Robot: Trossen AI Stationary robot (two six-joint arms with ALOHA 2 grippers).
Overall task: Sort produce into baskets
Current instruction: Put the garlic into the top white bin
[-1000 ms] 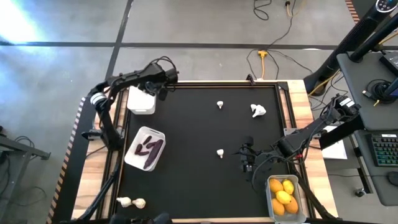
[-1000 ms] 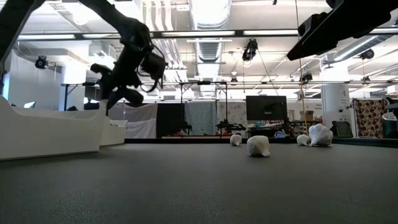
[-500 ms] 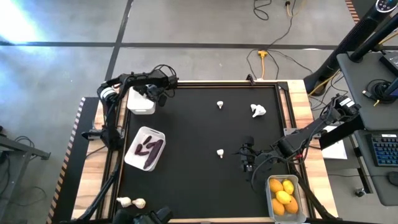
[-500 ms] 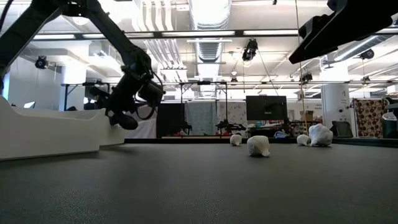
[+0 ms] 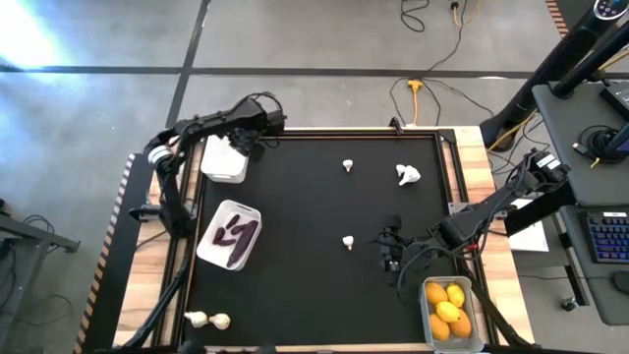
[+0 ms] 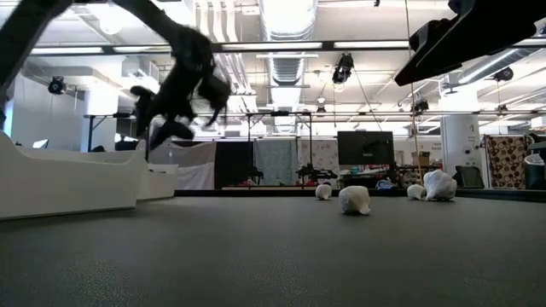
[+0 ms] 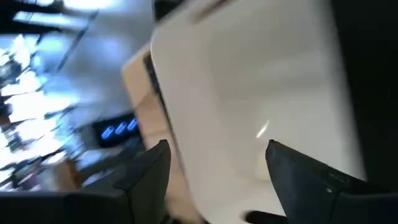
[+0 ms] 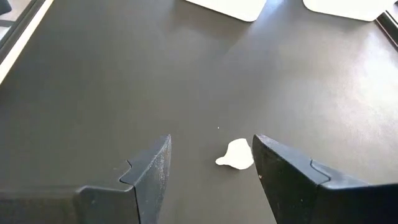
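Both arms are built of dark, near-black links joined by rounded housings. The left arm (image 5: 187,133) carries one pale silvery-white ring around a joint near the white rounded-corner plastic tub (image 5: 223,160), and thin black cables loop loosely above its wrist. The right arm (image 5: 491,208) is a slimmer dark tube with black cabling bunched around its wrist end. The left gripper (image 7: 217,177) ends in two flat, matte charcoal fingers (image 7: 146,180) with angled edges. The right gripper (image 8: 211,177) has two dark grey fingers (image 8: 140,180), each with a small stepped notch along its inner edge.
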